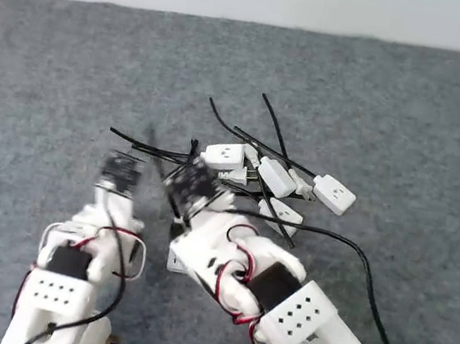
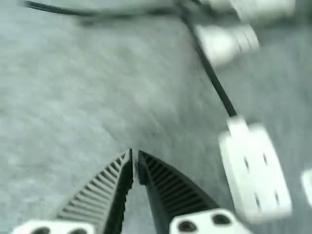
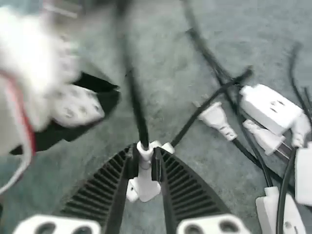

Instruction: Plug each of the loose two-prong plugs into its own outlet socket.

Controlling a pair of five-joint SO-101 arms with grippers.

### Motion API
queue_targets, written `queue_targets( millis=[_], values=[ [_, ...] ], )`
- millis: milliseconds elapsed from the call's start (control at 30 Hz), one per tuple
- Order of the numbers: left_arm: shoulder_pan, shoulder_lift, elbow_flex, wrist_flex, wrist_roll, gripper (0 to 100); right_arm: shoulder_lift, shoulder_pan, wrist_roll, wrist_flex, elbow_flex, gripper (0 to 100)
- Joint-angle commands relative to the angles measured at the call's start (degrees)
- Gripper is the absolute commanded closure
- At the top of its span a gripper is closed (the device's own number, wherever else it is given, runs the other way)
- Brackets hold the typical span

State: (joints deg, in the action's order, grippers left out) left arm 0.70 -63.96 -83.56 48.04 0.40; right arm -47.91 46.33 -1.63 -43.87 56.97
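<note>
Pinching plug (image 3: 143,187) — right hand (image 3: 144,152) above carpet (image 3: 165,73)

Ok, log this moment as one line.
left jaws: shut, empty, above grey carpet | outlet socket: beside left jaws | right jaws: shut on white plug

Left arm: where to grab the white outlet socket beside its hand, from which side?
Best bet: pinch the outlet socket across its two long sides, mid-length, coming down from above. It lies flat, slots up, and its black cord leaves one short end, so the long sides are free and parallel. The left hand is shut; open it first.
</note>
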Motion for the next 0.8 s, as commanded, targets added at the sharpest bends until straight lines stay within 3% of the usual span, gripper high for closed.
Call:
queue_targets(
  millis=[0, 233, 333, 467, 600, 767],
  values=[
    [-4.22, -7.65, -1.27, -4.04, 5.19, 99, 0.22, -1.27, 4.22, 5.05, 0.18, 99.0],
    [-5.01, -14.07, -1.54, 1.23, 8.53, 95, 0.31, -1.01, 4.13, 9.19, 3.34, 99.0],
    [-5.10, -9.05, 0.04, 1.05, 9.67, 91, 0.13, -1.01, 4.13, 9.10, 3.16, 99.0],
    [-5.10, 5.71, 5.14, -1.93, 8.44, 96, -0.31, -0.84, 2.81, 6.90, 2.20, 99.0],
    [-3.87, 26.73, 13.49, -2.55, 1.32, 99, -0.40, 1.89, 1.58, 2.95, 0.35, 99.0],
    [-1.67, 40.70, 24.31, 10.55, -22.33, 99, -0.40, 3.74, -1.05, 1.36, 0.35, 99.0]
  ],
)
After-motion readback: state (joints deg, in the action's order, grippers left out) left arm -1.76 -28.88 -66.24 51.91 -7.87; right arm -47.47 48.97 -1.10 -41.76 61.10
